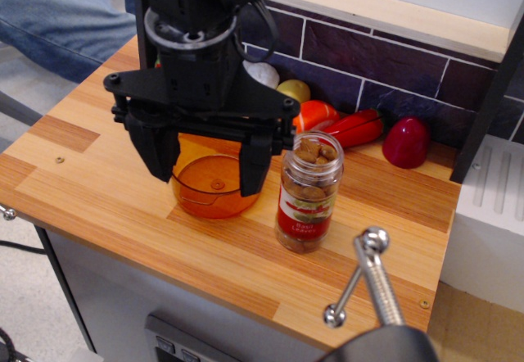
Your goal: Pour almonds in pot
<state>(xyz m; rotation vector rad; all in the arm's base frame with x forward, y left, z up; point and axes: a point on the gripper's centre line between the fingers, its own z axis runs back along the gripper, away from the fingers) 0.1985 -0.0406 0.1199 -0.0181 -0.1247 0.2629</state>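
The almonds (310,152) are small brown nuts in a clear open jar (306,194) with a red and white label. The jar stands upright on the wooden counter (98,165), just right of the pot. The pot (214,186) is a translucent orange round bowl, and I see nothing inside it. My black gripper (210,164) hangs open above the pot. Its left finger (160,153) is over the pot's left rim. Its right finger (255,165) is over the pot's right rim. It holds nothing. The gripper hides the back of the pot.
Toy vegetables and fruit line the dark tiled back wall: a white one (262,74), a yellow one (293,90), an orange-red one (315,116), a red pepper (356,128), a dark red one (407,142). A metal handle (368,276) juts up at front right. A person's jeans (57,18) are at top left.
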